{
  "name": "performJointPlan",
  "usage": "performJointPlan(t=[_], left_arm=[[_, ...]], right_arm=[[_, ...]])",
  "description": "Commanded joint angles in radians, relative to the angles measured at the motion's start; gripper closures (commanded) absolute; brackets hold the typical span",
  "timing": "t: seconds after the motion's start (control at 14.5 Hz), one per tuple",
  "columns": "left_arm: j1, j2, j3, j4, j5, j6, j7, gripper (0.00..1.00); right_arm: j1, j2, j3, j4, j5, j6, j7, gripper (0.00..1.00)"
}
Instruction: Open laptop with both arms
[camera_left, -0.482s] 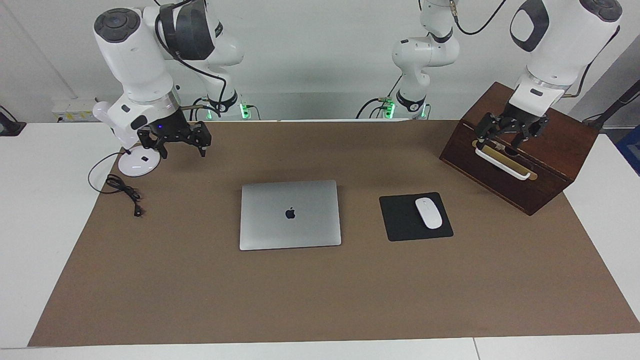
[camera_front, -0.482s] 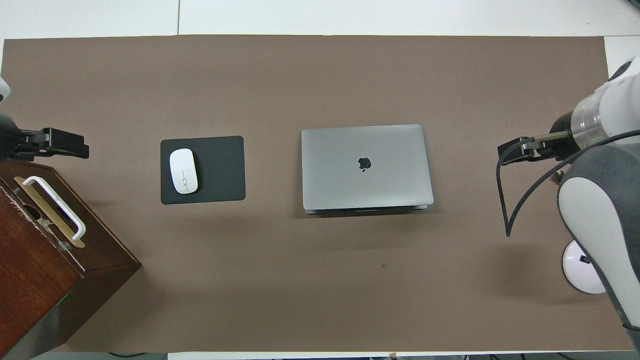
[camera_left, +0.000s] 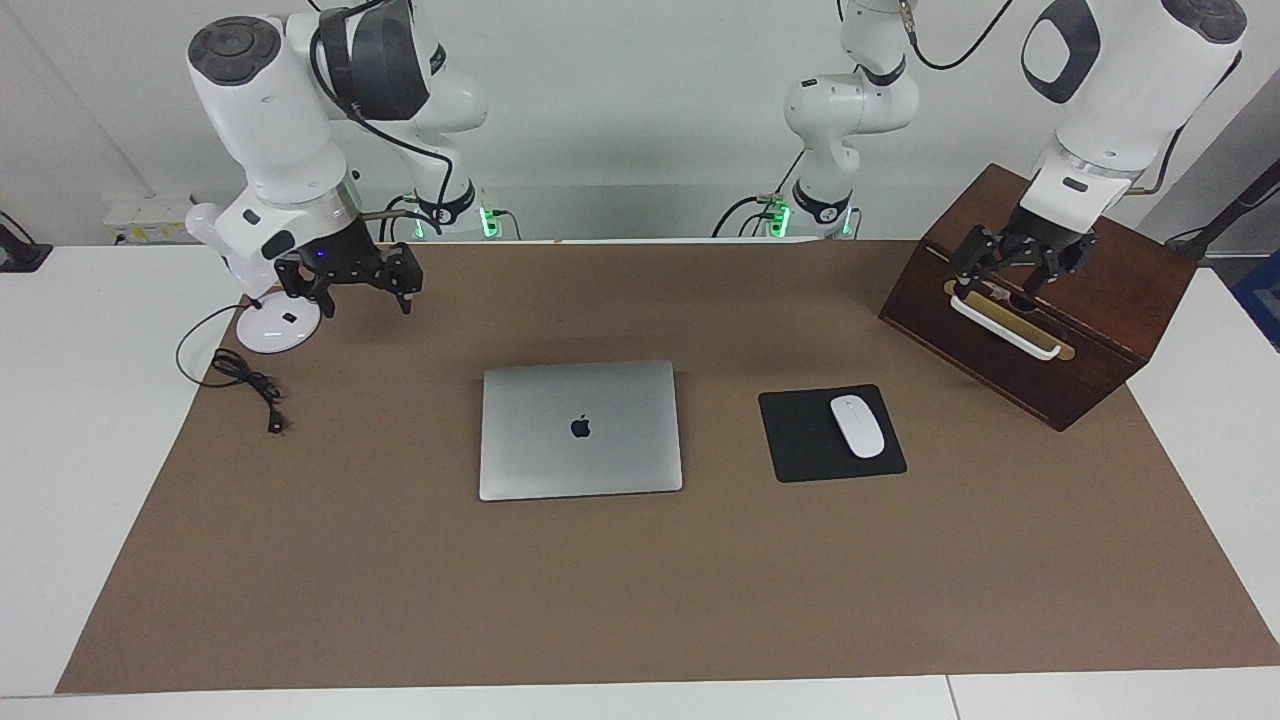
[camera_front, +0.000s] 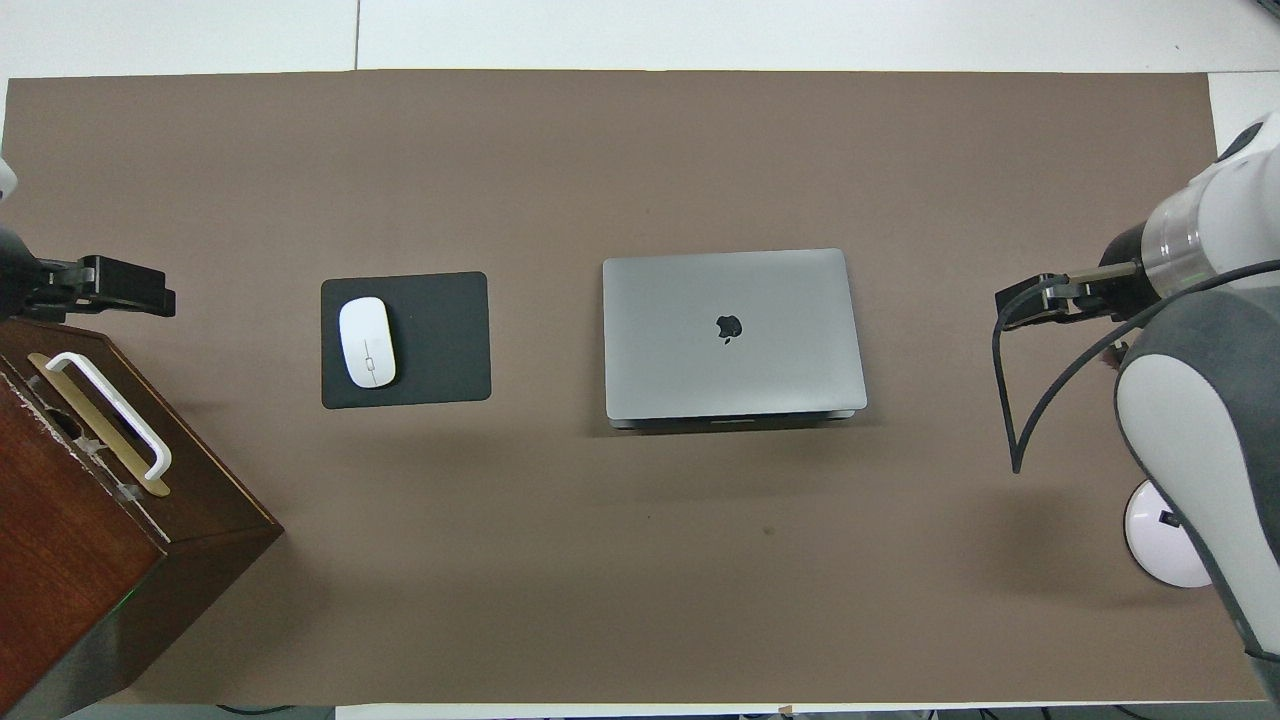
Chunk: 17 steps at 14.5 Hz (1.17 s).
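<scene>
While the thin silver-grey laptop (camera_left: 580, 430) lies shut on the brown-covered counter (camera_left: 640, 600), between and well apart from both raised pincers, nothing is started. Next, both must descend to its lid edge. Left pincer (camera_left: 1012, 272), over the dark wooden box (camera_left: 1100, 330), spread, empty; right pincer (camera_left: 352, 280): also spread, empty.

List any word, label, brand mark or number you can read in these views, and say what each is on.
No written words or numbers can be read in either view.
Apple logo, a dark sign with no lettering: on the closed lid of the laptop.
Small dark mark on the round white lamp base: too small to read.
Nothing readable on the mouse, the mouse pad or the wooden box.
</scene>
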Motion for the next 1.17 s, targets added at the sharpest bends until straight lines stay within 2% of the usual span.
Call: performJointPlan(t=[0.0,0.9,1.1], left_arm=[[-0.007,-0.025,0.002,-0.022,-0.002,0.006,-0.012,0.00],[-0.010,-0.024,0.001,-0.023,-0.003,0.018,-0.006,0.00],[-0.004,-0.024,0.001,-0.023,-0.003,0.020,-0.008,0.00]], right_arm=[[-0.011,0.000,0.007,0.001,-0.002,0.013,-0.022,0.00],[-0.027,-0.010,0.007,-0.019,0.000,0.013,-0.023,0.00],[-0.031,-0.013,0.007,-0.026,0.009,0.011,-0.086,0.00]])
